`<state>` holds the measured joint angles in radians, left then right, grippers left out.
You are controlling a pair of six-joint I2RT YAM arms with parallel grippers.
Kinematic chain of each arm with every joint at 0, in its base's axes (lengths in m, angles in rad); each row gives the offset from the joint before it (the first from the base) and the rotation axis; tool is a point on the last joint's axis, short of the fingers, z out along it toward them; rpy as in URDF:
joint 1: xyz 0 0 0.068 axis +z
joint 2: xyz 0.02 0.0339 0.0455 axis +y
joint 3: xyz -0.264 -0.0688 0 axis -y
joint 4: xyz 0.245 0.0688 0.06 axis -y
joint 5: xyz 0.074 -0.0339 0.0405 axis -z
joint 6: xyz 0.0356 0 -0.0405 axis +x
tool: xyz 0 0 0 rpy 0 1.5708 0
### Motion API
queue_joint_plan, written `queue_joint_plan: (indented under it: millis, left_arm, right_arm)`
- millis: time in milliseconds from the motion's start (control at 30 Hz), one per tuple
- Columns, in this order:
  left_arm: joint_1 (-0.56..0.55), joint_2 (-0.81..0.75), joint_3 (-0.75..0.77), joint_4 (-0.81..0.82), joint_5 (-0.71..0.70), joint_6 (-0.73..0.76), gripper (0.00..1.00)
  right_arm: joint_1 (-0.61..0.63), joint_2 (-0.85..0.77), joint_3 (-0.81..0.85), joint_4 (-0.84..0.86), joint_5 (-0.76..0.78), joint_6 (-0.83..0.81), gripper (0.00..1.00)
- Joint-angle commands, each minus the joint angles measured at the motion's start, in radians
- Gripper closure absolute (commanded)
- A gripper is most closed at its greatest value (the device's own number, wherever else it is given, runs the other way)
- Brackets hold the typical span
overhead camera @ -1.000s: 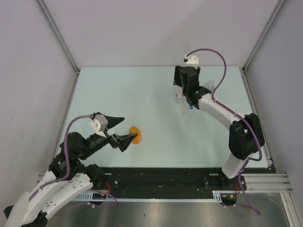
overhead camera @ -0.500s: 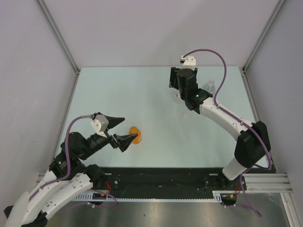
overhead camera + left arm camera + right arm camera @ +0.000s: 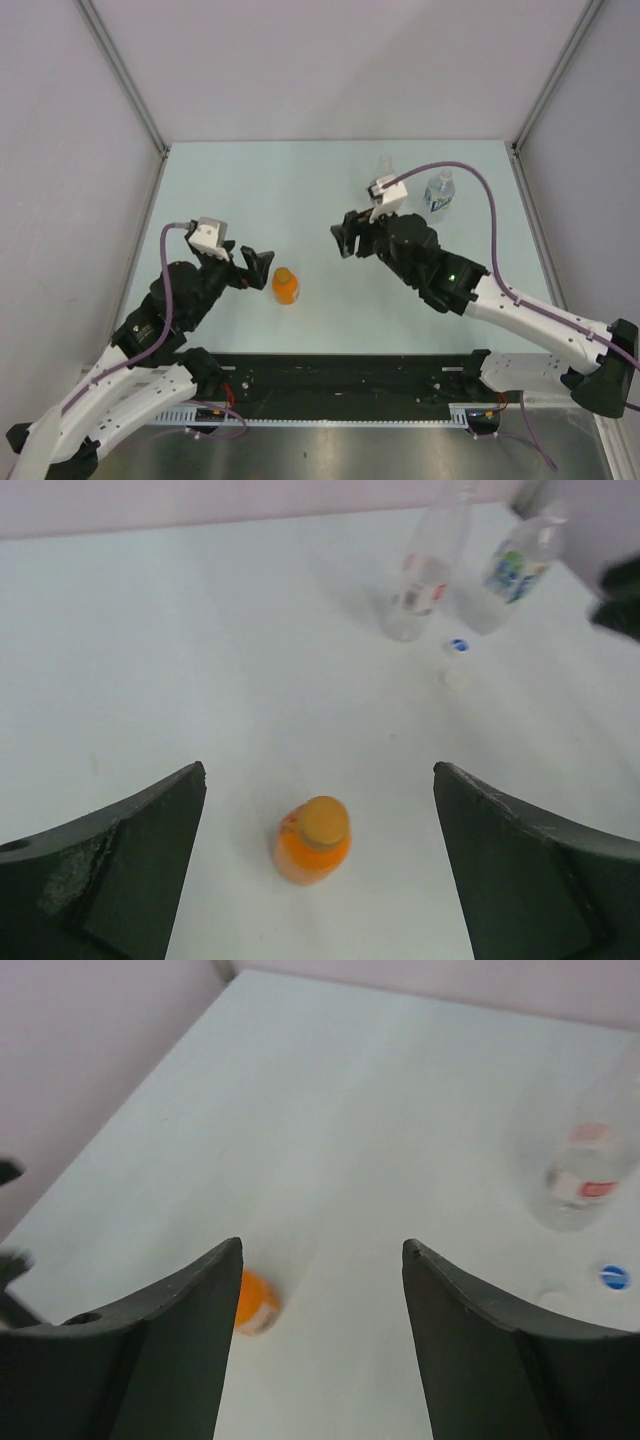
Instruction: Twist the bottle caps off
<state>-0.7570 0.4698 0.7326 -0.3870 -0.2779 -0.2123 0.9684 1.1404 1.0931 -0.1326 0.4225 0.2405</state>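
Note:
The short orange bottle [image 3: 285, 287] stands upright near the table's front, its orange cap [image 3: 325, 821] on top. My left gripper [image 3: 258, 268] hangs just left of it, wide open and empty; in the left wrist view the orange bottle [image 3: 312, 842] sits between and beyond the left gripper [image 3: 320, 770]. My right gripper [image 3: 342, 242] hovers open to the bottle's right, holding nothing. At the back stand the blue-white labelled bottle [image 3: 438, 192] and the red-white labelled bottle [image 3: 421, 578]. A blue cap [image 3: 458, 645] lies loose on the table in front of them.
Grey walls with metal posts close the table on three sides. The right arm [image 3: 500, 300] stretches high across the right half of the table. A black rail [image 3: 350, 375] runs along the near edge. A faint white cap [image 3: 455, 674] lies beside the blue one.
My right arm has swung away from the far bottles to the near middle, facing the orange bottle. My left gripper has turned and drawn back slightly. The two clear bottles are uncovered.

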Motion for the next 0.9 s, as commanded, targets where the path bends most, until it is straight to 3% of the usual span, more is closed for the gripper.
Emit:
queue_joint_plan:
  millis: [0, 233, 367, 600, 867]
  left_arm:
    - [0.05, 0.111, 0.057, -0.115, -0.251, -0.16, 0.0]
    - [0.192, 0.173, 0.057, -0.176, -0.198, -0.323, 0.0]
    - [0.203, 0.142, 0.071, -0.22, -0.228, -0.335, 0.0]
    - [0.205, 0.083, 0.053, -0.257, -0.231, -0.312, 0.0]
    - [0.205, 0.026, 0.008, -0.262, -0.224, -0.317, 0.0]
  right_arm:
    - [0.098, 0.013, -0.142, 0.123, -0.224, 0.069, 0.33]
    - [0.213, 0.18, -0.17, 0.313, -0.208, 0.057, 0.3]
    - [0.225, 0.26, -0.162, 0.416, -0.228, 0.056, 0.28]
    - [0.224, 0.421, -0.098, 0.444, -0.205, 0.036, 0.28]
    - [0.222, 0.561, -0.082, 0.565, -0.062, 0.025, 0.31]
